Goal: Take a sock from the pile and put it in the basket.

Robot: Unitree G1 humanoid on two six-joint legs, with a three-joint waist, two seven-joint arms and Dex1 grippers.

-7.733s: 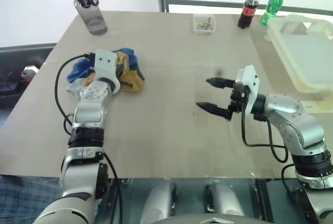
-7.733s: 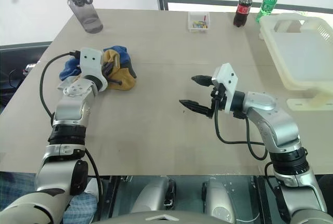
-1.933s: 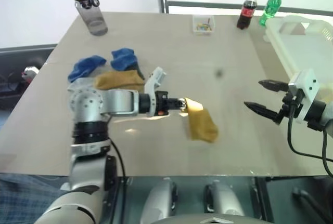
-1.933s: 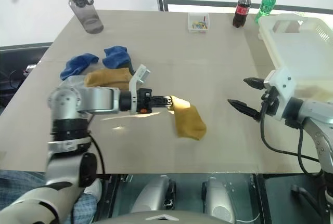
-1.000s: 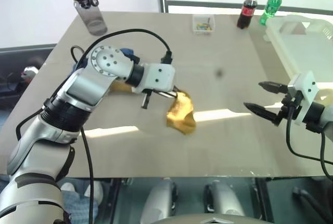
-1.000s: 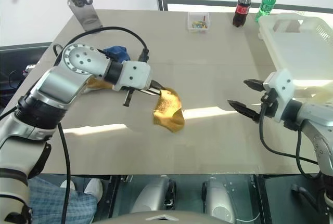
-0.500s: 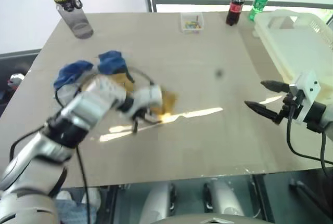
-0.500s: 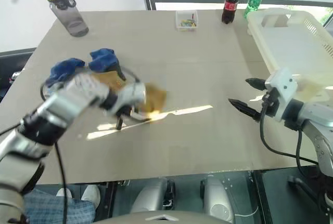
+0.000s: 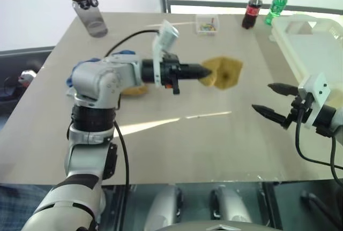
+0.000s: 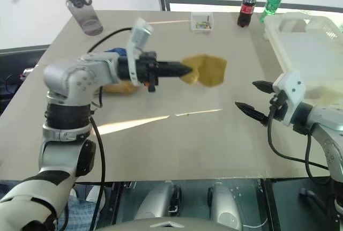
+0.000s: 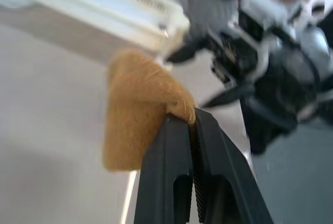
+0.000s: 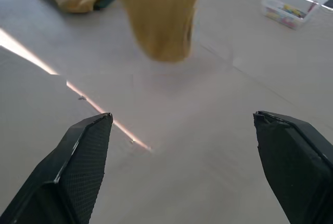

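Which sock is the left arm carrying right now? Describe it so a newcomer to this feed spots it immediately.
Start at the tan table and find the left gripper held out above its middle, toward the white basket. The mustard-yellow sock hangs pinched in its shut fingers. It is off the table, while the pile lies flat near that arm's elbow.

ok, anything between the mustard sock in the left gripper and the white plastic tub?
Nothing on the table blocks it. The left gripper holds the mustard yellow sock in the air; the translucent-white plastic tub lies beyond bare tabletop. The open right gripper hovers nearer the robot, beside that line.
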